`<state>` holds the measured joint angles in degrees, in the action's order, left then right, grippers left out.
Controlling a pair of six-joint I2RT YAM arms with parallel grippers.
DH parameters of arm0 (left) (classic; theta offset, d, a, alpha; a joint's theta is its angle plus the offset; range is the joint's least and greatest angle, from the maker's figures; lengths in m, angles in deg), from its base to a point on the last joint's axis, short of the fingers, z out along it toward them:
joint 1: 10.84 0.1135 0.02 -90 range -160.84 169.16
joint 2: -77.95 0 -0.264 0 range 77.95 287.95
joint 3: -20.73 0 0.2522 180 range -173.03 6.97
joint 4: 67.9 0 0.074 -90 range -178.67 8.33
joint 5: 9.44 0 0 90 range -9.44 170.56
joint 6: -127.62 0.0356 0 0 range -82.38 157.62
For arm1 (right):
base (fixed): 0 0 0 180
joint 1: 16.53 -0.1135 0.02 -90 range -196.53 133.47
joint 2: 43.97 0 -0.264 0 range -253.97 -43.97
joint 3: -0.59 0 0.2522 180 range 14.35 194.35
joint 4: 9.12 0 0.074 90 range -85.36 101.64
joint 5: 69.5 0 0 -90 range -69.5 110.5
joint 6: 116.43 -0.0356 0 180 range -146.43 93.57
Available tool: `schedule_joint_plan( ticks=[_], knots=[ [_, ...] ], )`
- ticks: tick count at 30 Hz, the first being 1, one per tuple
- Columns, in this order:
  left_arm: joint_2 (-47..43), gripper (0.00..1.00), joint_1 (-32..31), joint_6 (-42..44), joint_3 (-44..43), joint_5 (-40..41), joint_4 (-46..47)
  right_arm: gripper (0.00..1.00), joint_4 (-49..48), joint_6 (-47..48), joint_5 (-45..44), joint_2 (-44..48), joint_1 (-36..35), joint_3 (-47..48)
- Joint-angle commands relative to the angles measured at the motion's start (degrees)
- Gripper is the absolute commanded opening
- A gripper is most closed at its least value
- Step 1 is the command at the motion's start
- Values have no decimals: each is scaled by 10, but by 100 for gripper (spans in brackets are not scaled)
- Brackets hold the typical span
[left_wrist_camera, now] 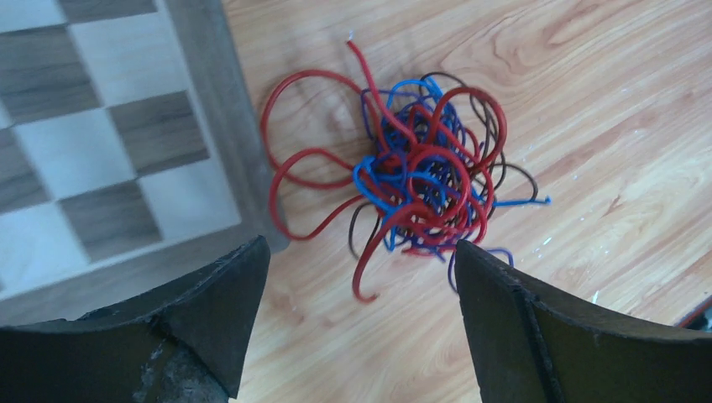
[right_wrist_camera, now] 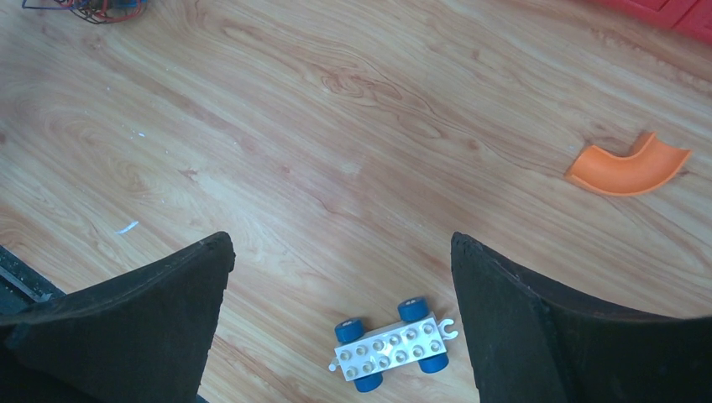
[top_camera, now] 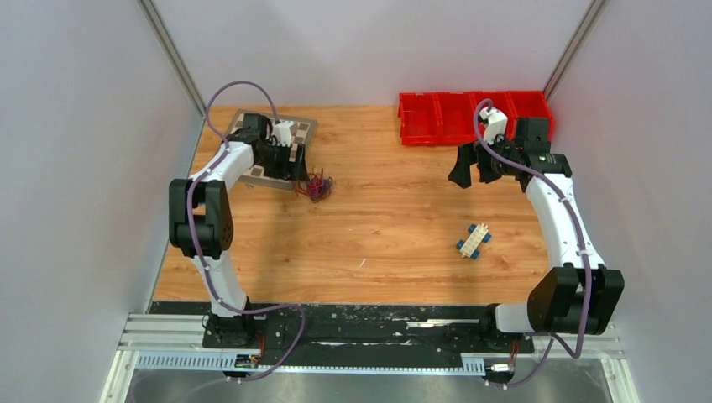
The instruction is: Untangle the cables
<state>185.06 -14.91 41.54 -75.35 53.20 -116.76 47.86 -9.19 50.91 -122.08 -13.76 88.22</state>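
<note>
I found the cables (left_wrist_camera: 420, 180) in one knot, none freed. Both left jaws and right jaws gaped empty.

The cables (left_wrist_camera: 420, 180) lie on the table (left_wrist_camera: 604, 101) just beside the checkerboard (left_wrist_camera: 101, 151).

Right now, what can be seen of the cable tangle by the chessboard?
The cables are thin, plastic-looking wires, red, blue, purple and dark brown, knotted into one loose clump with stray loops and free ends. They lie flat on the wooden table, just beside the chessboard, red loops reaching its frame. The left gripper hangs open above them; nothing grips them.
</note>
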Motion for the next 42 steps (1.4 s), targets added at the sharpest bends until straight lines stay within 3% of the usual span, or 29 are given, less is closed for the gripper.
schedule_joint_plan(
  ticks=[1, 4, 6, 7, 11, 13, 19, 25, 31, 36, 37, 38, 41, 42],
  knots=[
    [32, 87, -22, -35, -34, -70, 56, 100, -28, -26, 30, -19, 1, 2],
    [63, 72, -40, -36, -38, -73, 62, 100, -27, -22, 51, -34, 1, 9],
    [72, 57, -52, -36, -40, -81, 61, 100, -26, -20, 69, -43, 1, 12],
    [73, 45, -60, -36, -42, -86, 55, 100, -26, -21, 82, -47, 1, 12],
    [38, 10, -89, -23, -26, -122, 50, 100, -43, -47, 159, -73, -4, 5],
    [-13, 0, -103, -16, -3, -143, 62, 100, -71, -76, 188, -83, -15, -9],
    [-108, 0, -125, -81, 63, -237, 149, 100, -171, -128, 201, -112, -121, -42],
    [-132, 0, -141, -169, 91, -285, 243, 100, -256, -184, 203, -172, -219, -21],
    [-144, 0, -145, -231, 106, -301, 315, 100, -384, -246, 231, -202, -257, -37],
    [-148, 0, -147, -243, 113, -313, 334, 100, -425, -247, 230, -234, -282, -23],
    [-150, 0, -147, -244, 115, -316, 336, 95, -426, -247, 230, -239, -285, -22],
    [-152, 0, -147, -245, 118, -317, 340, 80, -436, -246, 234, -244, -286, -21],
    [-161, 0, -147, -225, 118, -310, 322, 9, -412, -232, 212, -246, -283, -13],
    [-170, 0, -146, -212, 119, -304, 295, 1, -387, -225, 196, -243, -274, -10]
  ],
)
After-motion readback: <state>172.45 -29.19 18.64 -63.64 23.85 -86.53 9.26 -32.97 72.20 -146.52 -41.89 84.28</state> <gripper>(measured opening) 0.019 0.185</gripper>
